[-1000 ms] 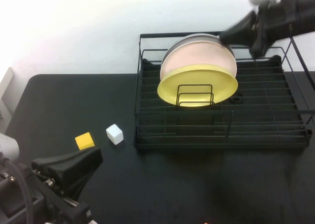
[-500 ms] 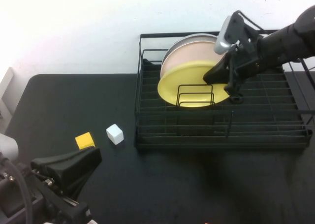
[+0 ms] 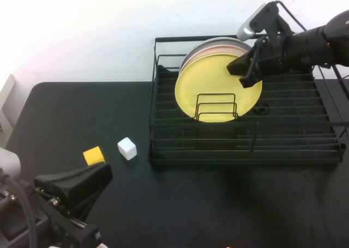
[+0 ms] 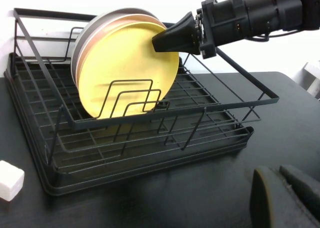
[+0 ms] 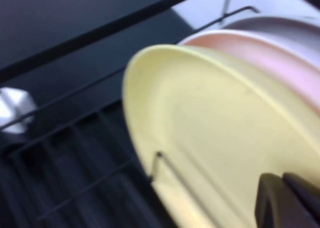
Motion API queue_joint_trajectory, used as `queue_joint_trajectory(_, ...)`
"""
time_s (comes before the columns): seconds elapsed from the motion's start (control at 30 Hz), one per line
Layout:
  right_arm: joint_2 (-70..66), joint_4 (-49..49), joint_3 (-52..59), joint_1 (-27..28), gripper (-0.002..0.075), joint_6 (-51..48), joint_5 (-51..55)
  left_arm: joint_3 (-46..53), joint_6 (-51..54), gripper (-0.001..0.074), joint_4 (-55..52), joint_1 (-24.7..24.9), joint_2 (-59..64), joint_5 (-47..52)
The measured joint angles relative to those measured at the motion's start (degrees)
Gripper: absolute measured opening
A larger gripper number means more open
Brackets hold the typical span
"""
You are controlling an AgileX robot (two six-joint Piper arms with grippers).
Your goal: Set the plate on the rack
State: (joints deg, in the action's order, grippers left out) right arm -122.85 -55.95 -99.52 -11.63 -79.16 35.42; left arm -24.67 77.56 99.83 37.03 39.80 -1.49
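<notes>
The pale-yellow plate (image 3: 212, 87) stands nearly upright in the black wire rack (image 3: 245, 161), behind a small wire loop and leaning back on a pink plate (image 3: 218, 47) and a grey one (image 3: 210, 42). My right gripper (image 3: 241, 73) is shut and empty, its tip against the plate's front face near the upper right rim. The left wrist view shows the plate (image 4: 120, 67) with that tip (image 4: 156, 41) on it. In the right wrist view the plate (image 5: 210, 123) fills the middle and lower right. My left gripper (image 3: 104, 173) is shut and empty, at the near left.
A small yellow block (image 3: 94, 156) and a white block (image 3: 126, 148) lie on the black table left of the rack. The rack's right half holds no dishes. A white wall stands close behind the rack.
The right gripper came down from above the rack onto the yellow plate's front. The plate tipped from a flat lean to nearly upright against the pink plate. The left arm stayed still.
</notes>
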Motion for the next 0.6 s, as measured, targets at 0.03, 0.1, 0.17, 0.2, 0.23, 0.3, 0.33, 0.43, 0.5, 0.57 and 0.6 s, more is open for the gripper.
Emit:
queue_joint_trajectory(0.03,0.0,0.0,0.0,0.0,-0.0002,0.0,1.4,0.0,0.0,-0.0001,0.0,0.0,0.0,0.0)
queue_joint_trajectory(0.1,0.2,0.0,0.0,0.0,-0.0002,0.0,5.0,0.0,0.0,-0.0001,0.0,0.0,0.0,0.0)
queue_joint_trajectory(0.17,0.9,0.2,0.0,0.0,-0.0002,0.9,8.4,0.0,0.0,-0.0001,0.0,0.0,0.0,0.0)
queue_joint_trajectory(0.2,1.5,0.2,0.0,0.0,-0.0002,1.9,10.3,0.0,0.0,-0.0001,0.0,0.0,0.0,0.0)
queue_joint_trajectory(0.23,2.3,0.2,0.0,0.0,-0.0002,2.8,12.0,0.0,0.0,-0.0001,0.0,0.0,0.0,0.0)
queue_joint_trajectory(0.3,4.2,0.2,0.0,0.4,-0.0002,3.7,14.9,0.0,0.0,-0.0001,0.0,0.0,0.0,0.0)
queue_joint_trajectory(0.33,5.8,0.1,0.0,0.6,-0.0002,4.0,16.5,0.0,0.0,-0.0001,0.0,0.0,0.0,0.0)
queue_joint_trajectory(0.43,10.1,-1.8,0.0,1.6,-0.0002,4.2,19.3,0.0,0.0,-0.0001,0.0,0.0,0.0,0.0)
queue_joint_trajectory(0.5,13.3,-4.5,0.7,2.0,-0.0001,3.0,19.4,0.0,-0.2,-0.0001,0.0,0.0,0.0,0.0)
queue_joint_trajectory(0.57,17.0,-8.0,2.5,2.0,-0.0001,0.7,18.3,0.0,-0.2,-0.0001,0.0,0.0,0.0,0.0)
queue_joint_trajectory(0.6,19.3,-9.8,4.0,2.0,-0.0001,-0.7,17.4,0.0,-0.2,-0.0001,0.0,0.0,0.0,0.0)
